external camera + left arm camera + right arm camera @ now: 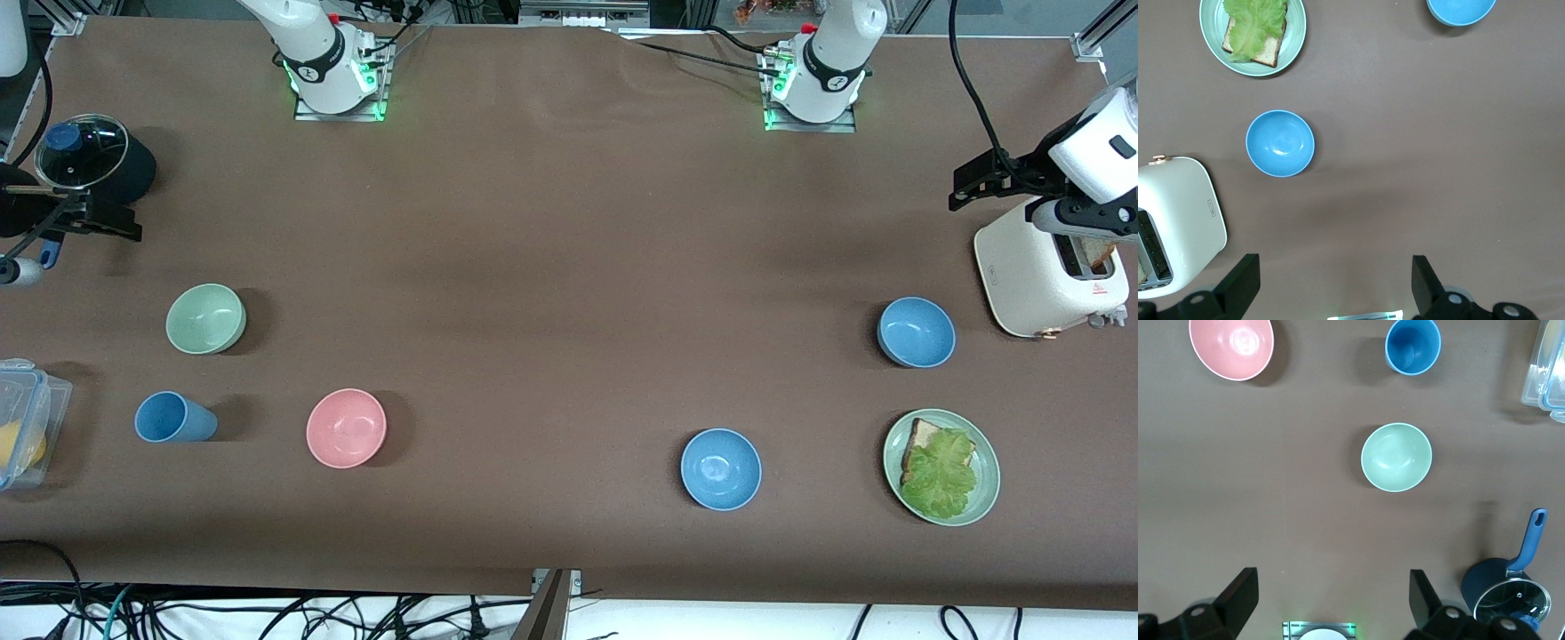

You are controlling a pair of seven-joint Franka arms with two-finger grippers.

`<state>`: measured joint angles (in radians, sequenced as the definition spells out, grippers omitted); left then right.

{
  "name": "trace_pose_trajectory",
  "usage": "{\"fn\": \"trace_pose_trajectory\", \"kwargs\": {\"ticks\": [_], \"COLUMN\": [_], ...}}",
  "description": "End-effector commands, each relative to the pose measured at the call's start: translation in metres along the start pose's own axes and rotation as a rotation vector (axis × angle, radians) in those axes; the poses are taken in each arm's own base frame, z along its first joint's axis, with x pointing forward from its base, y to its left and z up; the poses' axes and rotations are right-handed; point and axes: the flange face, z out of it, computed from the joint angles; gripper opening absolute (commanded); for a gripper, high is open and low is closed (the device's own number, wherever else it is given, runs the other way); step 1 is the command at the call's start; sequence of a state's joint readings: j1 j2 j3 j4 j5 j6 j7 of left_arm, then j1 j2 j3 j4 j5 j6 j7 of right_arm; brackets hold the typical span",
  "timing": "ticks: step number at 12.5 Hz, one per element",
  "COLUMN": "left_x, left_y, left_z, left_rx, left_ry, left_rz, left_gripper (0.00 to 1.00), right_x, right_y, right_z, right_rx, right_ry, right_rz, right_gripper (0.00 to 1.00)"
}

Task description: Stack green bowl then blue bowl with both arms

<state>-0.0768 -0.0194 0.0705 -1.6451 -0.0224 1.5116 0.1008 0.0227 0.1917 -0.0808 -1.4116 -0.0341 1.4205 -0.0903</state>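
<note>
Two tools are hanging wide open: left tool [1333, 287] over toaster [1049, 276], right tool [1331, 603] over pot [89, 164]; green bowl [205, 318] sitting at pink bowl's [346, 428] ten o'clock.

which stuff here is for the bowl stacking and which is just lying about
For the job: green bowl, blue bowl, left gripper, right gripper, both open.

Lying about: second blue bowl, pink bowl, cup, plate, toaster, pot, plastic box.

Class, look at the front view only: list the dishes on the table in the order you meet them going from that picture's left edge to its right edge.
Blue cup → green bowl → pink bowl → blue bowl → second blue bowl → green plate with bread and lettuce.
</note>
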Motion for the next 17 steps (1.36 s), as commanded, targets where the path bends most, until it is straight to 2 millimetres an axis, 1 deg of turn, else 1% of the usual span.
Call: {"fn": "trace_pose_trajectory", "kwargs": {"ticks": [1, 13, 17], "left_x": [0.000, 0.000, 0.001], "left_y": [0.002, 0.001, 0.001], "left_z": [-0.006, -0.006, -0.005], "left_rx": [-0.011, -0.008, -0.008], "left_ry": [-0.003, -0.003, -0.005], "left_rz": [-0.008, -0.008, -0.008], "left_gripper": [1.00, 1.00, 1.00], "right_x": [0.001, 0.001, 0.002], "right_y": [-0.001, 0.000, 0.013], "right_z": [-0.003, -0.003, 0.001], "right_rx": [-0.014, -0.015, -0.003], "right_ry": [0.005, 0.005, 0.004], "right_rz": [-0.016, -0.016, 0.006], "right_gripper": [1.00, 1.00, 1.00]}}
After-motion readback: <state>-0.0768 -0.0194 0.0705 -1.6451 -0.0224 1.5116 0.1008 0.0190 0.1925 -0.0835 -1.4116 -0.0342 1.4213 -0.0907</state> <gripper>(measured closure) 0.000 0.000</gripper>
